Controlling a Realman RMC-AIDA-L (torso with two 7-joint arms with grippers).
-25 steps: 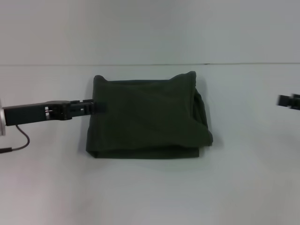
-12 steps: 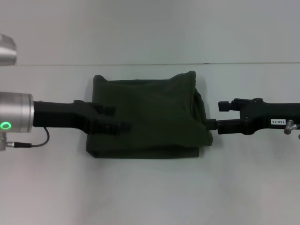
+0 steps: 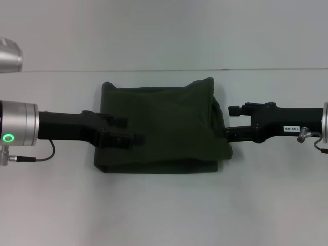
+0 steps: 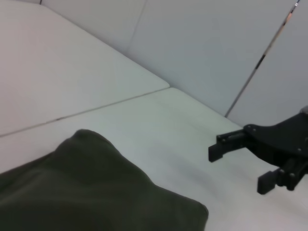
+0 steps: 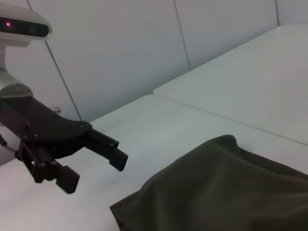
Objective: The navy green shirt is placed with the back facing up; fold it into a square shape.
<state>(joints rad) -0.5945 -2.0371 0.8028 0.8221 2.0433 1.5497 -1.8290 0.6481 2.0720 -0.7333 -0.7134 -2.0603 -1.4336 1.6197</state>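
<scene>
The navy green shirt point(image 3: 169, 128) lies folded into a rough square in the middle of the white table point(image 3: 164, 215). It also shows in the left wrist view point(image 4: 82, 192) and the right wrist view point(image 5: 226, 187). My left gripper point(image 3: 128, 130) reaches in from the left over the shirt's left part, open, with nothing between its fingers. It shows from the other side too point(image 5: 96, 173). My right gripper point(image 3: 230, 123) is open at the shirt's bunched right edge. The left wrist view shows this gripper point(image 4: 240, 166) raised off the table.
A seam point(image 3: 61, 70) crosses the table behind the shirt. Pale wall panels point(image 5: 120, 43) stand beyond the table's far edge. Bare table surface lies in front of the shirt and on both sides under the arms.
Over the last second both arms came in from the sides. In the last half second the right gripper moved left to the shirt's right edge; the left barely shifted. The shirt lies unchanged.
</scene>
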